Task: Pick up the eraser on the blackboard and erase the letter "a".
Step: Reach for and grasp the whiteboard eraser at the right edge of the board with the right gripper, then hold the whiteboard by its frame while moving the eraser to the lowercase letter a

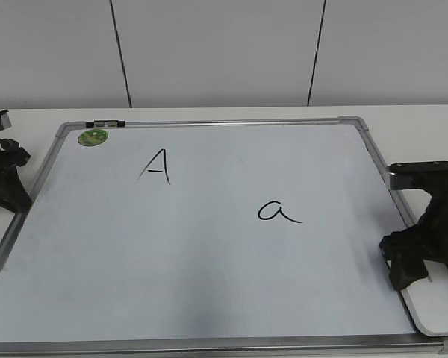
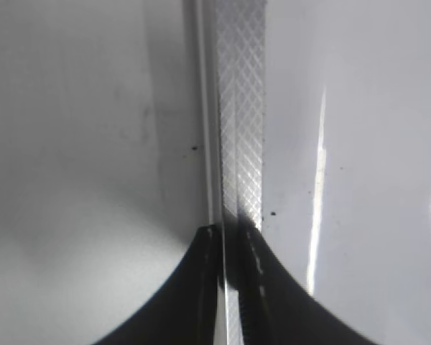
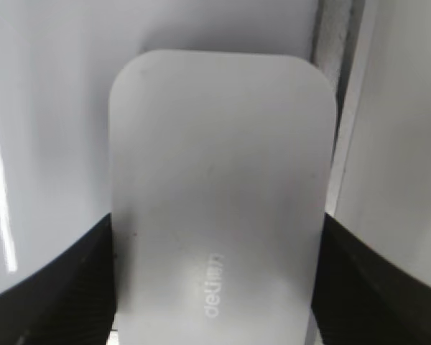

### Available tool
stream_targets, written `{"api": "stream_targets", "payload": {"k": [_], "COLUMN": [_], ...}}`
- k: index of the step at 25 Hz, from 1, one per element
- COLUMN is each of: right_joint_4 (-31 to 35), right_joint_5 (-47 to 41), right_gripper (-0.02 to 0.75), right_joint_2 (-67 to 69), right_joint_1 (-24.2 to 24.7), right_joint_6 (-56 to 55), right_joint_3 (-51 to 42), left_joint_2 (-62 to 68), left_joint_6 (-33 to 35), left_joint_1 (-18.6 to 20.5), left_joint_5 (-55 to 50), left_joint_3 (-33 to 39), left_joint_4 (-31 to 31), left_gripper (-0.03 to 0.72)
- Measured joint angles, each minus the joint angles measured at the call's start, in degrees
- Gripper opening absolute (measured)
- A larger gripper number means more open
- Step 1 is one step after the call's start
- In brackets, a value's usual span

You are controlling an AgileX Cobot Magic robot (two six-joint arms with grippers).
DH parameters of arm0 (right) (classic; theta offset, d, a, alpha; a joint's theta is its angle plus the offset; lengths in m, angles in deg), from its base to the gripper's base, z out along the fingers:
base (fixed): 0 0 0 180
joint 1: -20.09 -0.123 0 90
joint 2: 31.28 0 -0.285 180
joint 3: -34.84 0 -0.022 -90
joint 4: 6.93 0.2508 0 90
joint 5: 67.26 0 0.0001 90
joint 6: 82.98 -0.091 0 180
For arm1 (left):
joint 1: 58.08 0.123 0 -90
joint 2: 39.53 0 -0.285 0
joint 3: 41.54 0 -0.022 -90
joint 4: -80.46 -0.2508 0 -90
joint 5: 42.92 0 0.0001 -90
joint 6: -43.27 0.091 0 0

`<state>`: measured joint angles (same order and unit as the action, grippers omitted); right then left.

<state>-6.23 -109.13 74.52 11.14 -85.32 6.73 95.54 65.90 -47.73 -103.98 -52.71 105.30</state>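
The blackboard [image 1: 209, 261] is a white board in a silver frame, lying flat on the table. The lowercase letter "a" [image 1: 278, 212] is written right of its middle. The white eraser [image 1: 437, 306] lies at the board's right edge, near the front corner. My right gripper [image 1: 407, 265] is down over it. In the right wrist view the eraser [image 3: 215, 144] fills the space between my right gripper's jaws [image 3: 215, 237], which press on both long sides. My left gripper [image 1: 6, 179] sits at the board's left edge, its jaws [image 2: 233, 233] almost together over the frame strip [image 2: 241, 108].
An uppercase "A" [image 1: 157, 165] is written at the upper left of the board, below a round green sticker [image 1: 92, 137]. A small black and white marker clip [image 1: 104, 123] sits on the top frame. A white panelled wall stands behind the table.
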Motion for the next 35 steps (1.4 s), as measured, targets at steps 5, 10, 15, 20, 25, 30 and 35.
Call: {"api": "stream_targets", "payload": {"k": [5,10,15,20,25,30,35], "right_joint_4": [-0.2,-0.2,-0.2,-0.3,-0.3,-0.3,0.4], "right_joint_5": [0.3,-2.6,-9.5,-14.9,-20.7,-23.3,-23.7], "right_gripper": [0.538,0.537,0.550,0.538,0.537,0.537,0.537], "right_joint_2": [-2.7,-5.4,-5.7,-3.5,6.4,16.6,23.3], "right_joint_1": [0.0,0.0,-1.7,-6.1,-8.5,-9.9,-10.0], "right_joint_6": [0.0,0.1,2.3,3.2,4.1,6.3,8.0], "right_joint_3": [0.0,1.1,9.5,21.3,32.7,41.5,46.9], "left_joint_2": [0.0,0.0,0.0,0.0,0.0,0.0,0.0], "left_joint_6": [0.0,0.0,0.0,0.0,0.0,0.0,0.0], "left_joint_1": [0.0,0.0,0.0,0.0,0.0,0.0,0.0], "left_joint_5": [0.0,0.0,0.0,0.0,0.0,0.0,0.0], "left_joint_3": [0.0,0.0,0.0,0.0,0.0,0.0,0.0], "left_joint_4": [0.0,0.0,-0.1,-0.1,-0.1,-0.1,-0.1], "left_gripper": [0.034,0.034,0.034,0.034,0.034,0.035,0.036]}}
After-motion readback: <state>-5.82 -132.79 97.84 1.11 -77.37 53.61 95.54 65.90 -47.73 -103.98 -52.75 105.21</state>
